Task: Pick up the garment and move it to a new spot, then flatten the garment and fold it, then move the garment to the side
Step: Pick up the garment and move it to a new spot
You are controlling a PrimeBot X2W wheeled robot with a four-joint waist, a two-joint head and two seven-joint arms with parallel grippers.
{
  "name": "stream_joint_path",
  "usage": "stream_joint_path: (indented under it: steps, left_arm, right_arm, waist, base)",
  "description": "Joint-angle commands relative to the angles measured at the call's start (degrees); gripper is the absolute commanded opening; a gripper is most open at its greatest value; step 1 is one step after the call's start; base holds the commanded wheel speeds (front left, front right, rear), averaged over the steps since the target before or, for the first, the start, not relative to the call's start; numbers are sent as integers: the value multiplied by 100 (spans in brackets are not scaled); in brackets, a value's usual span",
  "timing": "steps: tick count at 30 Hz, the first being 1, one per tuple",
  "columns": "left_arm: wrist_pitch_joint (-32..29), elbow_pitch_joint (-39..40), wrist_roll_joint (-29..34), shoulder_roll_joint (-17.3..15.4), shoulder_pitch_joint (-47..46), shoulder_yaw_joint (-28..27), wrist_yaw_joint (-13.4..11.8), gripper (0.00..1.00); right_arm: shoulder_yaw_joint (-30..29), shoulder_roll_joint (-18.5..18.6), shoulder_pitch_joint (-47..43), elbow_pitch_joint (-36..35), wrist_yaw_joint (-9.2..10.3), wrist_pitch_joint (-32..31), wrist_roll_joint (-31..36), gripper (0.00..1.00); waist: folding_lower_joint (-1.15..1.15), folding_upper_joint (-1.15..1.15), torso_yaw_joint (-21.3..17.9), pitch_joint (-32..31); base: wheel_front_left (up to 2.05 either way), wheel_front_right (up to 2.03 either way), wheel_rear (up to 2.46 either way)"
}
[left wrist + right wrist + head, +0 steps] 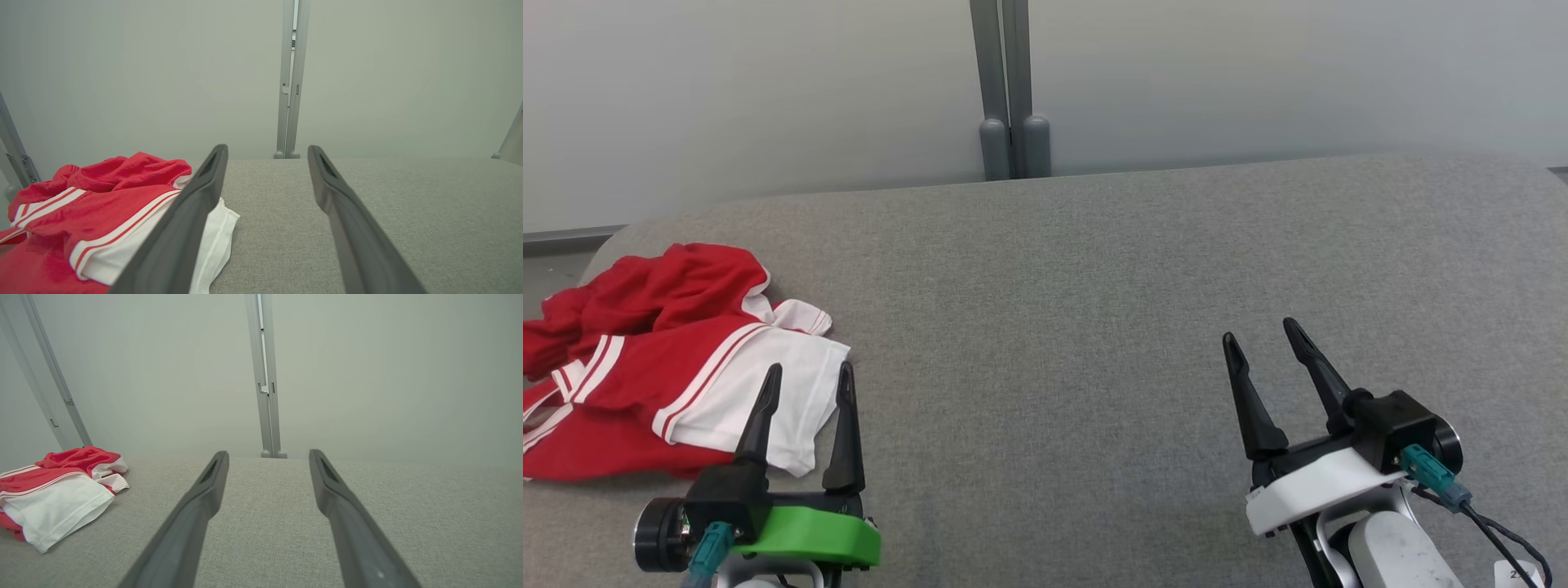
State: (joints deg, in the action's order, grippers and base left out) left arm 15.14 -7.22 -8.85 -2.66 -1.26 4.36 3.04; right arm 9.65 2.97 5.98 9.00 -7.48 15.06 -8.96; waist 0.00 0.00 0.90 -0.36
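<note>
A crumpled red and white garment (670,359) lies in a heap at the left end of the grey cloth-covered table (1078,294). My left gripper (809,374) hovers open at the heap's near right edge, its left finger in front of the white panel, nothing between the fingers. In the left wrist view the garment (94,212) sits at lower left, partly behind the left finger of my left gripper (267,151). My right gripper (1262,331) stands open over bare table at the right, far from the cloth. Its wrist view shows the garment (57,490) at far left and the right gripper (269,455) open.
A pale wall with a grey vertical post (1011,90) stands just behind the table's far edge. The table's left end curves off near the garment. Bare grey surface stretches across the middle and right.
</note>
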Motion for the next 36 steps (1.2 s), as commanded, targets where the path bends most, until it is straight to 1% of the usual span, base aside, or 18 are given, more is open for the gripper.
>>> stream_joint_path:
  steps: [1, 5, 11, 20, 29, 33, 36]
  left_arm:
    - [2, 0, -38, -40, -27, -28, -10, 100]
    - [1, -22, -68, -40, -41, -72, -38, 100]
    - [1, -69, -131, -39, -50, -120, -70, 100]
    - [0, -169, -306, -38, -13, -336, -110, 100]
    - [-1, -212, -389, -36, 76, -571, -105, 100]
    - [-1, -231, -394, -36, 69, -628, -77, 100]
    - [-1, -238, -416, -36, 67, -674, -104, 100]
  right_arm:
    - [-11, 1, 9, -18, -2, 18, -5, 100]
    - [4, -1, -34, -16, -2, 18, -25, 100]
    - [91, -2, -68, -10, -2, 18, -99, 100]
    - [184, -3, -94, -11, -2, 18, -214, 100]
    - [120, -1, -92, -57, -2, 18, -275, 100]
    - [129, -1, -47, -65, -2, 18, -297, 100]
    - [144, 1, -13, -71, -2, 18, -307, 100]
  waist:
    - [0, 0, 14, 2]
    - [0, 0, 113, 6]
    - [0, 0, 463, 17]
    - [0, 0, 1260, -10]
    - [0, 0, 2004, -1]
    - [0, 0, 2176, 29]
    - [0, 0, 2223, 51]
  base:
    - [0, 0, 0]
    - [0, 0, 0]
    - [0, 0, 0]
    - [0, 0, 0]
    - [0, 0, 0]
    - [0, 0, 0]
    - [0, 0, 0]
